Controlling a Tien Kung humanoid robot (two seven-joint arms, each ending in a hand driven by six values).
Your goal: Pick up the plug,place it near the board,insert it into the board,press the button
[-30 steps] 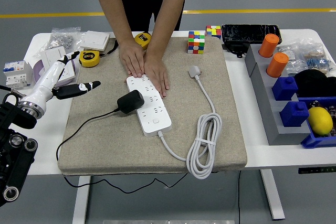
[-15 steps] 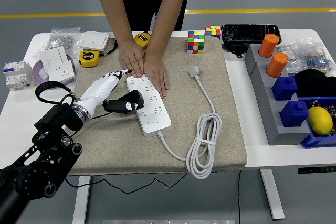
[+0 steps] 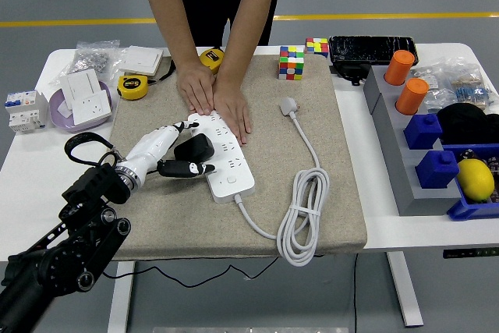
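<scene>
progress is judged to be past the midpoint. the black plug (image 3: 194, 148) is seen left of centre in the frame, seated on the left side of the white power strip (image 3: 221, 155), which lies diagonally on the beige mat (image 3: 234, 216); whether its pins are fully home cannot be told from this angle. the left hand (image 3: 170, 154) is brought in from the lower left, with white fingers (image 3: 164, 139) held along the plug's upper left side and the thumb (image 3: 187, 168) stretched beneath it toward the strip. the grasp appears loosened, a released hand resting beside the plug rather than clamped on it, though the contact is partly hidden. the far end of the strip is pinned down by a person's two hands (image 3: 214, 99) at upper centre. the strip's own white cable (image 3: 302, 220) is coiled at lower right of the mat. picking up and placing are taken as done, insertion as done or nearly so. the button (image 3: 231, 180), a small round switch near the strip's lower end, has not yet been pressed and remains as the last step. the right hand is not seen.
</scene>
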